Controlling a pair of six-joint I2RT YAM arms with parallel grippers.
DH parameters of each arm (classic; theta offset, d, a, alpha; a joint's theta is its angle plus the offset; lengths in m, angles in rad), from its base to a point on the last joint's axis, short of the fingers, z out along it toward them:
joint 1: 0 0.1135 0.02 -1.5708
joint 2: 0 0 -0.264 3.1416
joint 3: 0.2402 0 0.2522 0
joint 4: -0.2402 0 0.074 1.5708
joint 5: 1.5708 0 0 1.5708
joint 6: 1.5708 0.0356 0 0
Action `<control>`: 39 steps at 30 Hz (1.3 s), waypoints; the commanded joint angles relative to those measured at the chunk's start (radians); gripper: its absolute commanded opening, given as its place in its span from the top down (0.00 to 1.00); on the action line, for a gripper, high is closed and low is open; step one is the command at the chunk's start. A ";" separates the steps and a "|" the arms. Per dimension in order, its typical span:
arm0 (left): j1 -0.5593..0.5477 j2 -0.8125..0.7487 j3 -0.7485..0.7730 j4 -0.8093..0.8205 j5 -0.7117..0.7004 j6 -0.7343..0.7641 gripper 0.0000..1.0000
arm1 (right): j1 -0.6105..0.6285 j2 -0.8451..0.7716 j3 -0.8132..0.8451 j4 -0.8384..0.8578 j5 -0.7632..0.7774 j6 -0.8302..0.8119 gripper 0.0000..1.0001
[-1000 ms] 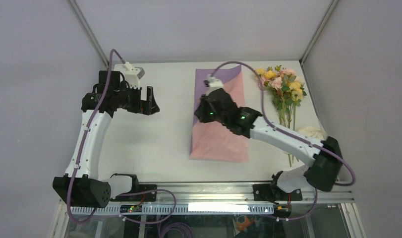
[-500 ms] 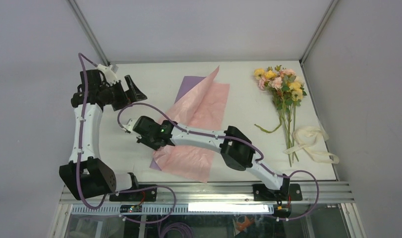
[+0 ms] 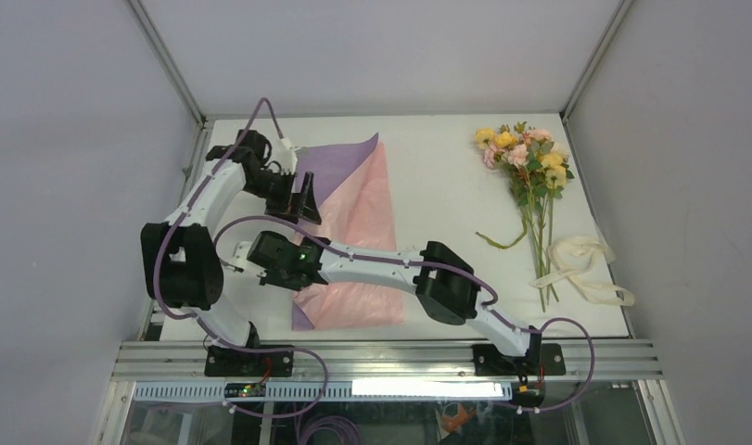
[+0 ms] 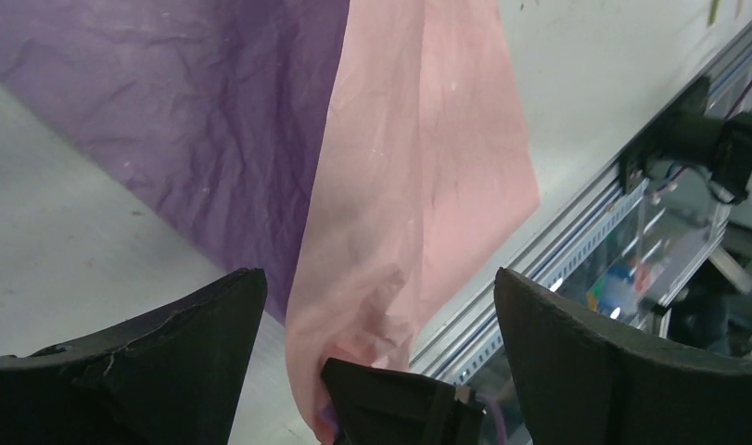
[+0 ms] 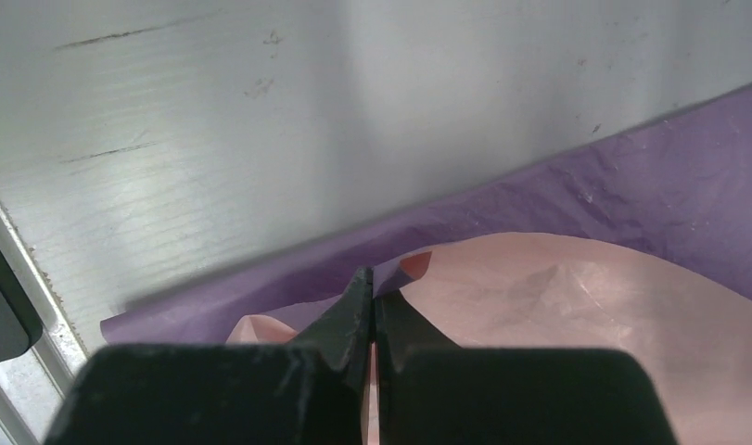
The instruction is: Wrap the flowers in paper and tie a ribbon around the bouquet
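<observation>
Paper (image 5: pixel 557 311) tight within right hand (image 5: pixel 374 283)

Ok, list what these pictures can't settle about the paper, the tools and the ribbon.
- Right wrist view: the shut right tool hides how much of the paper it pinches.
- Top view: the right arm crosses the paper and covers a strip of it.
- Top view: too small to tell whether the ribbon lies over or under the stems of the flowers.
</observation>
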 commanded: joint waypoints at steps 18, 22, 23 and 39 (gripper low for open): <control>-0.141 0.194 0.152 -0.138 0.020 0.197 1.00 | 0.001 -0.143 -0.079 0.080 0.069 -0.028 1.00; -0.121 0.170 0.205 -0.141 -0.051 0.141 1.00 | -0.001 -0.202 -0.076 0.059 0.130 0.011 0.48; -0.109 0.163 0.223 -0.140 -0.068 0.121 1.00 | -0.004 -0.229 -0.075 0.045 0.136 0.024 0.39; 0.002 -0.097 0.119 -0.062 -0.162 0.125 1.00 | -0.842 -0.649 -0.685 0.132 -0.417 0.764 0.20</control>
